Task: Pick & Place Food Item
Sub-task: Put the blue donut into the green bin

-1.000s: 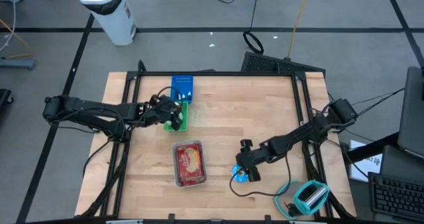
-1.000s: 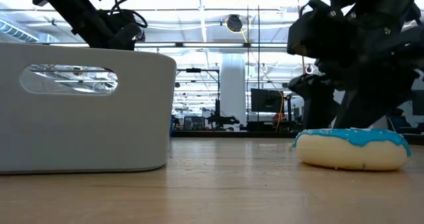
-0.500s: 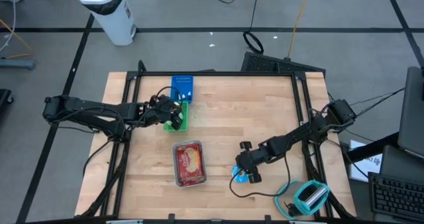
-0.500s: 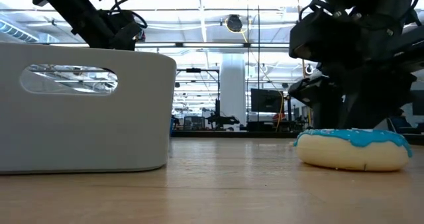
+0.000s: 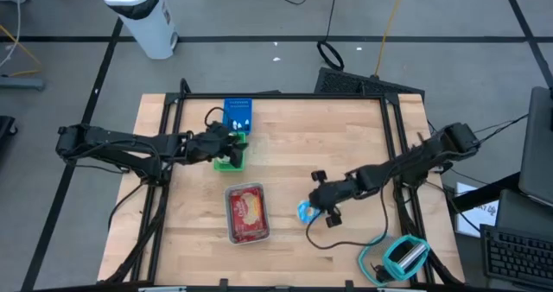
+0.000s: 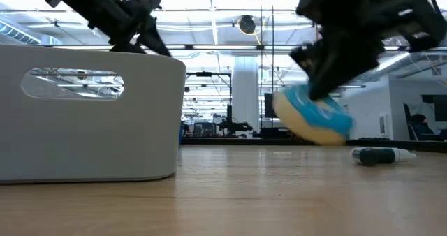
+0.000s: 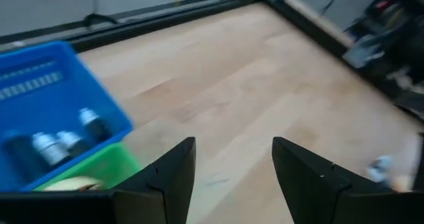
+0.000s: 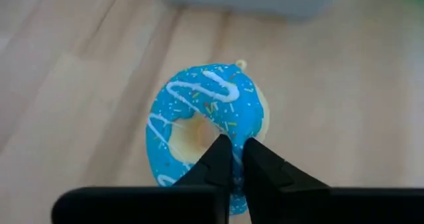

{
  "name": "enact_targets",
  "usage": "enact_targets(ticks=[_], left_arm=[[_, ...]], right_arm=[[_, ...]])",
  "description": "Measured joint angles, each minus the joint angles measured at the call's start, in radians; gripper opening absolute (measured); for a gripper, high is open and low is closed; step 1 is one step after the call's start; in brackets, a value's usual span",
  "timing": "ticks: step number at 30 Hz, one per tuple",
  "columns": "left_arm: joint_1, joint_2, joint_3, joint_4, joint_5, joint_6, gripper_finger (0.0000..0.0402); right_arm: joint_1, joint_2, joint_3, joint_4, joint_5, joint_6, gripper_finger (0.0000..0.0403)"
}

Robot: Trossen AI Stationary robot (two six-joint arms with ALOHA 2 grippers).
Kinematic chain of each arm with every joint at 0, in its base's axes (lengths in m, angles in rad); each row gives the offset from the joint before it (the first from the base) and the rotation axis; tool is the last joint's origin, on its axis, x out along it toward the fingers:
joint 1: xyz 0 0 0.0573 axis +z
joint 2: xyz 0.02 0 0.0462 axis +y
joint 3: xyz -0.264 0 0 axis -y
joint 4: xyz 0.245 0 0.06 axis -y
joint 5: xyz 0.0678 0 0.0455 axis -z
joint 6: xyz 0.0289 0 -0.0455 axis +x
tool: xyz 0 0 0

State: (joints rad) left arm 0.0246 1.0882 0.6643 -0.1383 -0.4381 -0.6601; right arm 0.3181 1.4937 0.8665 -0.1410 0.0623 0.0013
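Note:
A blue-iced donut [image 8: 205, 128] with white stripes and sprinkles hangs tilted above the table [image 5: 346, 145], right of centre, and shows in the low view as the donut [image 6: 312, 117]. My right gripper [image 8: 235, 159] is shut on it. My left gripper [image 7: 232, 177] stands open at the far left, above a green bin [image 7: 93, 168] that sits next to a blue bin [image 7: 46, 118]. Nothing is between its fingers. My right gripper pinches the donut's ring [image 8: 233, 132] between its two fingers, on the side between the hole and the outer rim. The fingers slant down from the table's right. The donut is lifted clear of the table [image 6: 312, 117] and tilted, icing facing the gripper.
A grey tub [image 5: 246, 212] holding a red item stands near the front, left of the donut. It fills the low view's left as the grey tub [image 6: 87, 110]. A marker [image 6: 383, 154] lies on the table. A teal object with a cable [image 5: 404, 256] lies at the front right corner.
My right gripper has shut on the donut and risen, drifting toward the far edge. The donut, which lay flat on the table, is now lifted clear and tipped on edge. My left gripper has turned at the wrist above the green bin.

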Motion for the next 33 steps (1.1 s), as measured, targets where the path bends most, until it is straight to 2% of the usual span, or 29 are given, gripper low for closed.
enact_targets(ticks=[3, 6, 9, 12, 17, 21, 29, 33], left_arm=[[-0.007, 0.001, 0.0, 0.076, 0.013, 0.007, 0.02], [-0.02, 0.036, 0.0, 0.174, 0.013, 0.046, 0.02], [-0.032, 0.099, -0.001, 0.313, 0.016, 0.104, 0.02], [-0.038, 0.187, -0.001, 0.457, 0.04, 0.181, 0.02], [-0.042, 0.312, 0.0, 0.666, 0.137, 0.346, 0.02], [-0.049, 0.361, -0.001, 0.745, 0.175, 0.431, 0.02], [-0.047, 0.366, -0.001, 0.789, 0.176, 0.468, 0.02], [-0.039, 0.365, -0.001, 0.798, 0.176, 0.465, 0.02]], right_arm=[[-0.022, -0.052, 0.0, 0.008, 0.102, -0.067, 0.0019], [-0.044, -0.084, 0.0, 0.02, 0.257, -0.152, 0.0022], [-0.074, -0.096, 0.0, 0.088, 0.412, -0.236, 0.002], [-0.114, -0.097, 0.0, 0.203, 0.49, -0.317, 0.0017], [-0.179, -0.097, 0.0, 0.33, 0.488, -0.381, 0.0019], [-0.218, -0.097, 0.0, 0.369, 0.488, -0.383, 0.0019], [-0.247, -0.097, 0.0, 0.428, 0.478, -0.389, 0.0019], [-0.247, -0.097, 0.0, 0.505, 0.395, -0.414, 0.002]])
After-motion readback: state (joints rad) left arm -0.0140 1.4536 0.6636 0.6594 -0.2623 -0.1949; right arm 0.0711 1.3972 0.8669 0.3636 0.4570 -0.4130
